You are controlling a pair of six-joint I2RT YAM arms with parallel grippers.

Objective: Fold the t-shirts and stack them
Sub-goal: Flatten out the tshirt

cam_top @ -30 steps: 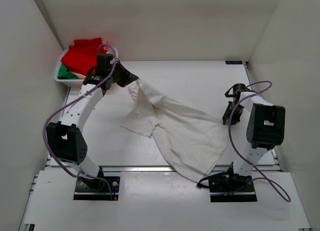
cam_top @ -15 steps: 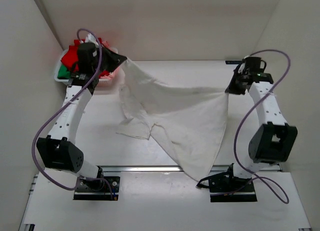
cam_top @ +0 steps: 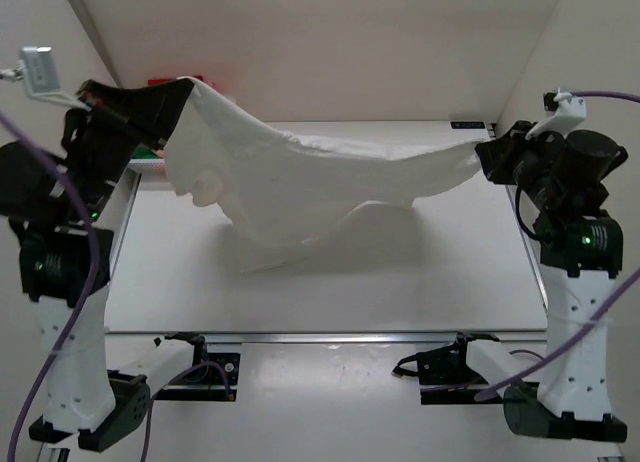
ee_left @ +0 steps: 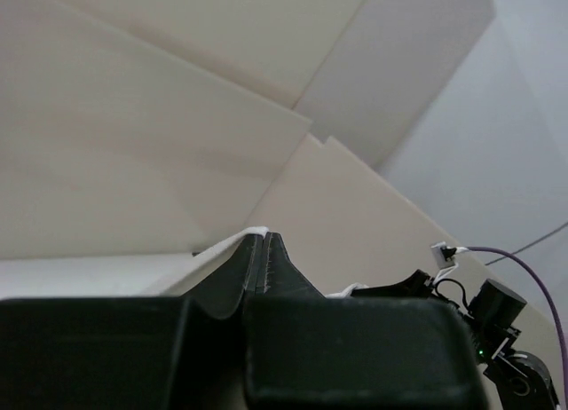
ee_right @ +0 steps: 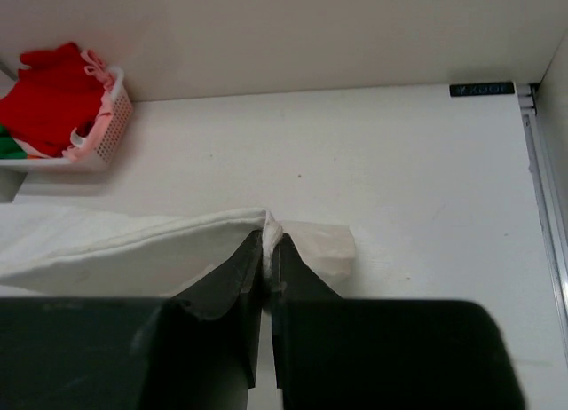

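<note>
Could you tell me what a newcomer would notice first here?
The off-white t-shirt hangs stretched above the table, clamped between the left end effector and the right end effector. A basket holding a red shirt sits at the far left corner.

A shirt (cam_top: 300, 172) hung stretched between the left hand (ee_left: 264, 248) and the right hand (ee_right: 265, 250), above the bench (cam_top: 450, 272); behind the left hand, a basket (ee_right: 108, 117) held other shirts (ee_right: 53, 86).

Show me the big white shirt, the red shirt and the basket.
off-white t-shirt (cam_top: 300, 177), top view, middle of the stretched cloth.
red t-shirt (ee_right: 49, 90), right wrist view, top of the bundle.
basket (ee_right: 108, 126), right wrist view, mesh side wall.
</note>
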